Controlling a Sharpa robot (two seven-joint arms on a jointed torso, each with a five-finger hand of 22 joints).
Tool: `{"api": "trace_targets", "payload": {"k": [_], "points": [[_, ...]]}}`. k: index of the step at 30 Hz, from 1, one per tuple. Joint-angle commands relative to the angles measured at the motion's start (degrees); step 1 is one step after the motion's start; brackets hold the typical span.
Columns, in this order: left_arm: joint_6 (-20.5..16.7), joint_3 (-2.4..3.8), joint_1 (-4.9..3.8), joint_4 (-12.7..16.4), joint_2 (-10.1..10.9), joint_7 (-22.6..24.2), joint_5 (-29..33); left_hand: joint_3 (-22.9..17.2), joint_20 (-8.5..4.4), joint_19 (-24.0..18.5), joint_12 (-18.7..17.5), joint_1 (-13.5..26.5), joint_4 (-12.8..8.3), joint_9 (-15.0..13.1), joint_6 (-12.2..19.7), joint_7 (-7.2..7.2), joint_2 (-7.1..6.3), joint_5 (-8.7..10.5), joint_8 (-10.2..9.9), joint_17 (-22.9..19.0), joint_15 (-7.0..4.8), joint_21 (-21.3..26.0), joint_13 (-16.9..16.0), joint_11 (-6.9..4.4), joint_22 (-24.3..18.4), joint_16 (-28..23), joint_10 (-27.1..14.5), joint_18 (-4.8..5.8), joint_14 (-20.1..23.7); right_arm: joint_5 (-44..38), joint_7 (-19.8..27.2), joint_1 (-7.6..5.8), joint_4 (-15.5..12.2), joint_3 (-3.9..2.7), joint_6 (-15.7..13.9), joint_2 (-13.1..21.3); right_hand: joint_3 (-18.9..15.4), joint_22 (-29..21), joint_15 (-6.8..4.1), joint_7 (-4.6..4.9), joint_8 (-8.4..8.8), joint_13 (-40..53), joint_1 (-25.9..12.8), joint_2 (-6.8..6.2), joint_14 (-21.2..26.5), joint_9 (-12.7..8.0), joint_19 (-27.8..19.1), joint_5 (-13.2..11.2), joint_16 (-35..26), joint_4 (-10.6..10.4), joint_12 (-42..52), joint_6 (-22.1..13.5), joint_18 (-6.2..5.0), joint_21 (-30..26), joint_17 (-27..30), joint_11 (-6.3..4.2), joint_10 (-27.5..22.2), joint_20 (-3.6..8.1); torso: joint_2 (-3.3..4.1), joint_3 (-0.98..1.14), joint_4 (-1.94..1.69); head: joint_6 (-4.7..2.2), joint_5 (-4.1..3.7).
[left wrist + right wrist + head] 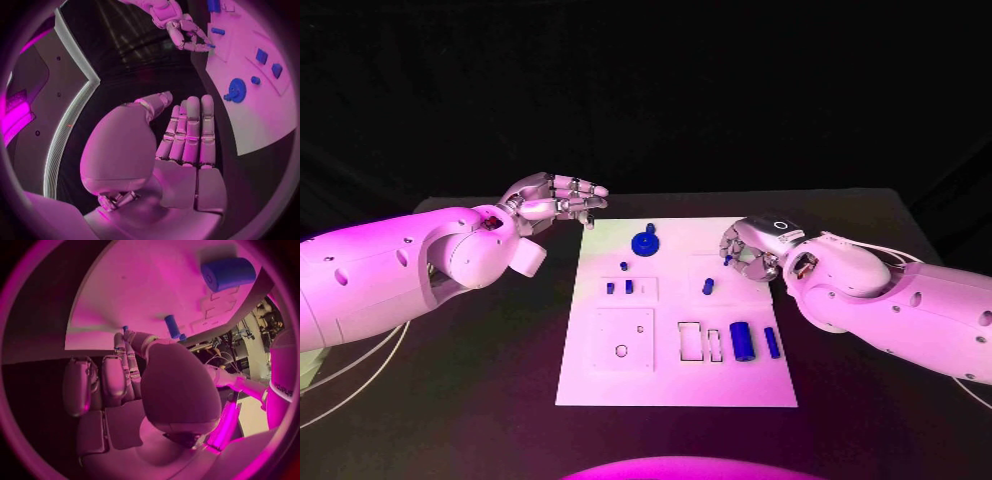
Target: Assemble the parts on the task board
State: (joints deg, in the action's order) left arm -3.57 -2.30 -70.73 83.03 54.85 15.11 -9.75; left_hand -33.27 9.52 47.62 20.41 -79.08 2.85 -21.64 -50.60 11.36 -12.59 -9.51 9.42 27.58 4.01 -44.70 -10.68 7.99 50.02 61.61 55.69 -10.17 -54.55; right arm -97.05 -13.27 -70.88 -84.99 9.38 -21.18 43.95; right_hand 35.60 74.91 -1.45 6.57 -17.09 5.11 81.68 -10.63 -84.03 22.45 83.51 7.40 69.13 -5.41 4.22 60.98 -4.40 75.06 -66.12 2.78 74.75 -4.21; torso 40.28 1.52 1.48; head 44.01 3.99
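Note:
The white task board lies in the middle of the black table. On it are a round blue disc, two small blue squares, a short blue peg and two blue cylinders lying near cut-out slots. My right hand hovers at the board's right edge, its thumb and a finger pinching a tiny blue piece, whose tip also shows at the fingertips. My left hand is raised off the board's far left corner, fingers extended and holding nothing.
The board has a large rectangular recess with small holes and narrow open slots. In the right wrist view a thick cylinder and a peg lie beyond my hand. Bare table surrounds the board.

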Motion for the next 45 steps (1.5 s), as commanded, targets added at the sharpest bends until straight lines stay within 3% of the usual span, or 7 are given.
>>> {"api": "trace_targets", "payload": {"k": [1, 12, 20, 25, 36, 41, 45], "points": [[1.05, 0.06, -0.03, 0.08, -0.03, 0.17, 0.31, 0.45, 0.13, 0.41, 0.14, -0.18, -0.02, 0.08, 0.18, 0.23, 0.36, -0.30, 0.24, -0.09, 0.03, 0.42, 0.11, 0.01, -0.15, -0.35, -0.52, -0.33, 0.28, -0.14, 0.28, -0.39, -1.11, -0.14, -2.01, 0.71, 0.06, 6.22, -0.38, -0.05, -0.32, -0.08, -0.16, 0.19, -1.90, 0.08, 0.40, -0.17, 0.28, 0.40, -0.03, 0.47, 1.14, 0.27, 0.02, -0.15, 0.75, 0.07, 0.01, -0.02, -0.01, -0.03, 0.05], [1.18, 0.06, -0.02, 0.08, 0.04, 0.11, 0.29, 0.45, 0.13, 0.41, 0.14, -0.18, -0.02, 0.08, 0.18, 0.23, 0.36, -0.30, 0.24, -0.09, 0.03, 0.42, 0.11, 0.01, -0.15, -0.35, -0.52, -0.33, 0.28, 0.53, 0.55, -1.25, -7.60, -0.49, -3.74, 3.33, 0.11, 6.46, -0.39, -0.06, -0.38, -0.07, -0.27, 0.14, -1.92, 0.16, 0.55, -0.29, 0.41, 0.47, -0.05, 0.51, 1.22, 0.64, -0.07, -0.16, 0.82, 0.08, 0.03, 0.01, 0.05, 0.03, 0.39], [1.43, 0.06, -0.02, 0.14, -0.06, 0.13, 0.28, 0.48, 0.13, 0.45, 0.15, -0.27, -0.07, 0.12, 0.24, 0.26, 0.37, -0.31, 0.24, -0.12, 0.04, 0.50, 0.13, 0.04, -0.22, -0.41, -0.61, -0.33, 0.31, 0.14, 1.10, -0.85, -12.03, -0.48, -3.74, 1.84, 0.19, 6.54, -0.40, -0.06, -0.38, -0.07, -0.27, 0.15, -1.93, 0.19, 0.59, -0.29, 0.45, 0.53, -0.08, 0.48, 1.24, 0.74, -0.07, -0.16, 0.82, 0.08, 0.03, 0.05, 0.02, 0.23, 1.17], [1.49, 0.06, -0.01, 0.11, -0.21, 0.24, 0.32, 0.48, 0.13, 0.45, 0.15, -0.27, -0.07, 0.12, 0.24, 0.26, 0.37, -0.31, 0.24, -0.12, 0.04, 0.50, 0.13, 0.04, -0.22, -0.41, -0.61, -0.33, 0.31, -0.24, 1.77, 0.08, -13.85, -0.38, -3.00, -0.60, 0.23, 6.51, -0.41, -0.05, -0.38, -0.07, -0.26, 0.15, -1.93, 0.21, 0.56, -0.27, 0.44, 0.58, -0.10, 0.46, 1.22, 0.68, -0.04, -0.16, 0.81, 0.09, 0.04, -0.02, 0.00, 0.52, 2.01], [1.55, 0.06, -0.01, 0.48, -0.85, 0.16, 0.53, 0.68, 0.18, 0.52, 0.23, -0.10, 0.09, 0.18, 0.32, 0.34, 0.43, -0.30, 0.27, -0.19, 0.12, 0.73, 0.16, 0.12, -0.39, -0.50, -0.72, -0.30, 0.35, -1.23, 2.79, 3.12, -12.72, 0.16, 0.06, -6.06, 0.44, 6.51, -0.39, 0.03, -0.35, -0.09, -0.27, 0.13, -1.92, 0.27, 0.53, -0.15, 0.44, 0.78, -0.23, 0.33, 1.21, 0.64, 0.07, -0.11, 0.73, 0.10, 0.00, -0.16, -0.15, 1.23, 3.41], [1.36, 0.06, -0.01, 0.70, -0.97, 0.08, 0.78, 0.89, 0.24, 0.58, 0.31, 0.20, 0.36, 0.27, 0.49, 0.41, 0.49, -0.28, 0.25, -0.24, 0.20, 0.99, 0.19, 0.17, -0.60, -0.54, -0.83, -0.28, 0.34, -1.63, 2.97, 4.09, -11.85, 0.30, 0.21, -7.16, 0.53, 6.58, -0.37, 0.09, -0.31, -0.11, -0.35, 0.11, -1.94, 0.31, 0.56, -0.08, 0.54, 0.86, -0.31, 0.22, 1.23, 0.72, 0.03, -0.05, 0.64, 0.10, 0.01, -0.10, -0.03, 1.66, 4.26], [1.27, 0.06, -0.01, 0.76, -1.07, 0.02, 0.97, 1.36, 0.38, 0.76, 0.47, 0.77, 0.94, 0.54, 1.20, 0.62, 0.48, -0.24, 0.02, -0.30, 0.32, 1.64, 0.25, 0.32, -1.12, -0.54, -1.14, -0.28, 0.28, -1.94, 3.07, 4.60, -11.50, 0.36, 0.31, -7.97, 0.57, 6.65, -0.35, 0.12, -0.30, -0.12, -0.39, 0.10, -1.96, 0.33, 0.61, -0.05, 0.64, 0.90, -0.35, 0.17, 1.26, 0.83, -0.05, -0.03, 0.60, 0.09, 0.00, -0.08, -0.05, 1.93, 4.50]]}}
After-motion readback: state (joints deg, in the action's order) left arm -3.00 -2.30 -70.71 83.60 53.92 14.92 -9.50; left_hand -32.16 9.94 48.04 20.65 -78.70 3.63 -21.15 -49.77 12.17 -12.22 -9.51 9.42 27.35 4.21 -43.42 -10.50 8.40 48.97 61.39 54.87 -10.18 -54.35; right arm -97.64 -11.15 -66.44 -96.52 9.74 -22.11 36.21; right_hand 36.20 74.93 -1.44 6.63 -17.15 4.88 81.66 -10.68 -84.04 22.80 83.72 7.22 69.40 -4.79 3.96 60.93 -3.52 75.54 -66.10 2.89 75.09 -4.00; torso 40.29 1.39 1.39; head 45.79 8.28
